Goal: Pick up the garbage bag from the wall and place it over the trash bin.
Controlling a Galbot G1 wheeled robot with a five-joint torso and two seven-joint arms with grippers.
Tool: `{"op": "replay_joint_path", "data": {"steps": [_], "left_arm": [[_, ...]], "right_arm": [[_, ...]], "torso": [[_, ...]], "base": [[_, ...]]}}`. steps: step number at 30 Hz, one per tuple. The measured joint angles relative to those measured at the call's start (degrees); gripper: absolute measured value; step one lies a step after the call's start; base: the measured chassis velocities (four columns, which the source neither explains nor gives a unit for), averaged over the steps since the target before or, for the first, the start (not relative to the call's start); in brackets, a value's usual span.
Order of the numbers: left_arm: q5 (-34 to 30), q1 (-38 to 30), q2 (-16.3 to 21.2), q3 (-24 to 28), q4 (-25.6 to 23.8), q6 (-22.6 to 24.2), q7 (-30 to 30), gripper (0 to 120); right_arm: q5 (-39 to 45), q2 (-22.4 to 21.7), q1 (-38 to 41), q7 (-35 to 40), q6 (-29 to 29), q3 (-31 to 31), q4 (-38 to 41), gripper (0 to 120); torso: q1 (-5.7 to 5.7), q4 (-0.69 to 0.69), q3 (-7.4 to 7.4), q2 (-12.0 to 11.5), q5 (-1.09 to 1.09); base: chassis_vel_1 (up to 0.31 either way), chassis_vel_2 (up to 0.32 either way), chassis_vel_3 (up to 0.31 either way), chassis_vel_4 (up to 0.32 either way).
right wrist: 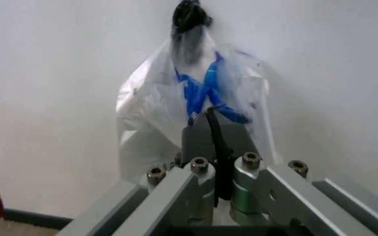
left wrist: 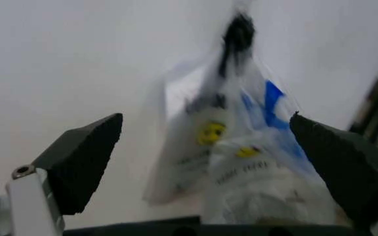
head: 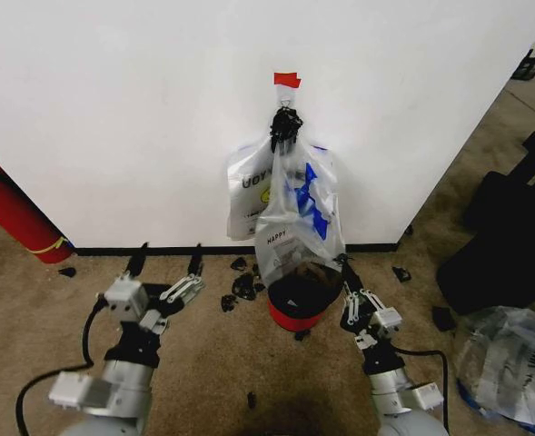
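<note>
Plain white wall (head: pixel 140 109) across the top, meeting the floor at a black baseboard (head: pixel 149 251). Piece of red tape (head: pixel 286 80) stuck high on the wall. Brownish low-pile carpet (head: pixel 249 363) below, scattered with small black scraps (head: pixel 242 289) near the baseboard and one more (head: pixel 251 399) closer in. Red fire-extinguisher cylinder (head: pixel 13 214) with a yellow band, leaning against the wall at far left. Wall corner at right, carpet running on past it. Black bags or cases (head: pixel 503 236) on the floor at right; a crumpled clear plastic sack (head: pixel 512 363) with blue specks lying in front of them. Even, soft light, no hard shadows
</note>
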Motion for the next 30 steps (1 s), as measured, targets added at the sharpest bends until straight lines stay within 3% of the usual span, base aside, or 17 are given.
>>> {"op": "replay_joint_path", "data": {"steps": [1,2,7,8,9,11,14,15,17,21,24,25,26,30], "left_arm": [[-2.3,-1.2,2.3,-0.2,0.0,1.6,-0.2,100],[-2.3,-1.2,2.3,-0.2,0.0,1.6,-0.2,100],[-14.3,-10.9,15.7,-0.6,0.0,8.5,-1.8,100],[-15.6,-12.2,16.8,-0.5,0.0,9.1,-2.1,100],[-19.8,-17.0,19.8,0.8,0.0,11.0,-3.3,100],[-22.2,-20.3,21.1,2.1,0.0,11.9,-4.0,100],[-30.0,-33.2,23.9,8.0,0.0,14.4,-6.1,100],[-35.6,-39.5,24.2,11.7,0.0,15.9,-7.7,100],[-41.8,-47.2,23.9,17.7,0.0,17.9,-9.9,100],[-44.1,-57.5,22.0,26.4,0.6,20.0,-11.2,100],[-45.3,-70.6,17.1,37.1,4.8,23.2,-12.6,100],[-45.7,-76.4,14.5,42.4,7.1,24.3,-13.1,100],[-45.7,-76.4,14.5,42.4,7.1,24.3,-13.1,100],[-46.0,-89.6,7.1,54.1,15.2,30.4,-16.5,100]], "right_arm": [[-0.4,0.1,0.1,-0.1,-0.2,-0.2,0.0,0],[-0.4,0.1,0.1,-0.1,-0.2,-0.2,0.0,0],[-2.3,1.0,0.7,-0.2,-1.2,-1.2,-0.1,0],[-2.4,1.1,0.8,-0.2,-1.3,-1.3,-0.2,0],[-3.0,1.5,0.9,-0.2,-1.3,-1.8,-0.4,0],[-3.4,1.8,0.9,-0.2,-1.3,-1.9,-0.5,0],[-4.2,2.6,0.9,-0.2,-1.3,-2.2,-0.8,0],[-4.4,2.9,1.0,-0.2,-1.3,-2.2,-1.0,0],[-4.7,3.3,1.1,-0.1,-1.3,-2.2,-1.3,0],[-4.9,3.7,1.2,-0.1,-1.3,-2.0,-1.5,0],[-5.1,3.8,1.0,0.2,-1.3,-1.3,-1.7,0],[-5.1,3.9,0.6,0.5,-1.3,-0.8,-1.7,0],[-5.1,3.9,0.6,0.5,-1.3,-0.8,-1.7,0],[-5.1,4.2,0.0,0.9,-1.1,0.4,-1.5,0]], "torso": [[0.0,0.01,0.0,0.0,0.01],[0.0,0.01,0.0,0.0,0.01],[0.0,0.0,0.0,0.0,0.0],[0.0,0.0,0.0,0.0,0.01],[0.0,0.04,0.0,0.0,0.02],[0.0,0.03,0.0,0.0,0.01],[0.0,-0.02,0.0,0.0,0.02],[0.0,-0.01,-0.01,0.0,0.04],[0.01,0.0,0.0,0.0,0.01],[0.0,0.04,-0.01,0.0,0.03],[0.0,0.05,-0.01,0.0,0.02],[0.0,-0.01,0.0,0.0,0.02],[0.0,-0.01,0.0,0.0,0.02],[0.01,-0.02,0.0,0.0,0.08]], "base": [[0.0,0.0,0.0,0.0],[0.0,0.0,0.0,0.0],[0.0,0.0,0.0,0.0],[0.0,0.0,0.0,0.0],[0.0,0.0,0.0,0.0],[0.0,0.0,0.0,0.0],[0.0,0.0,0.0,0.0],[0.0,0.0,0.0,0.0],[0.0,0.0,0.0,0.0],[0.0,0.0,0.0,0.0],[0.0,0.0,0.0,0.0],[0.0,0.0,0.0,0.0],[0.0,0.0,0.0,0.0],[0.0,0.0,0.0,0.0]]}}
